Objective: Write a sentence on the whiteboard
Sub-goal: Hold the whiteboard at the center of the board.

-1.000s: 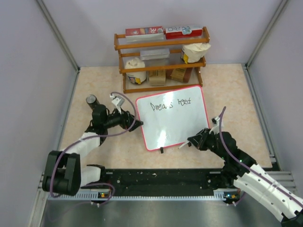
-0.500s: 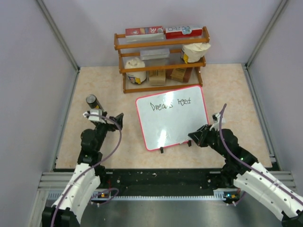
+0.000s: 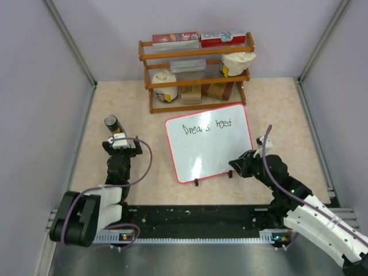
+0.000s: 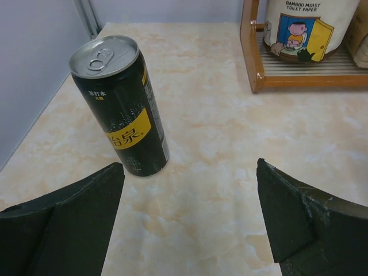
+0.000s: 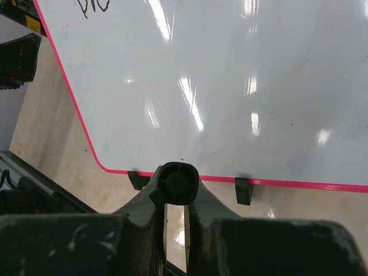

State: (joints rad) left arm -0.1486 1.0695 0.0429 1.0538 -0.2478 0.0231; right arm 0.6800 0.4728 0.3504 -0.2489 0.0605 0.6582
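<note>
Currently, the whiteboard point(image 3: 210, 142) is propped up at a tilt on the beige marble-pattern table point(image 3: 276, 115), roughly centre, slightly skewed, just near of the wooden rack point(image 3: 195, 72). Its red frame is seen all round; two black tabs point(image 3: 196, 183) are fitted on the near edge. Only part of the sentence point(image 3: 207, 126) is written: one line of black lettering along the far edge, "Dreams" plus a second, less legible word. The rest of the panel is blank, with glare.

The right gripper point(image 3: 236, 167) is positioned at the near-right edge of the board. Its jaws are clamped on a marker point(image 5: 175, 183), whose black round end is seen between the fingers in the wrist view. It is lined up between the two tabs, over the near frame. Tip contact with the board cannot be told.

The left gripper point(image 4: 190, 218) is spread fully wide and nothing is held. It is placed left of the board, well apart from it, and pointed at an upright black-and-yellow drink can point(image 4: 123, 109) just beyond its fingertips, not touched.

A roll labelled "bamboo moist" paper point(image 4: 299, 29) is stored on the rack's bottom shelf.
</note>
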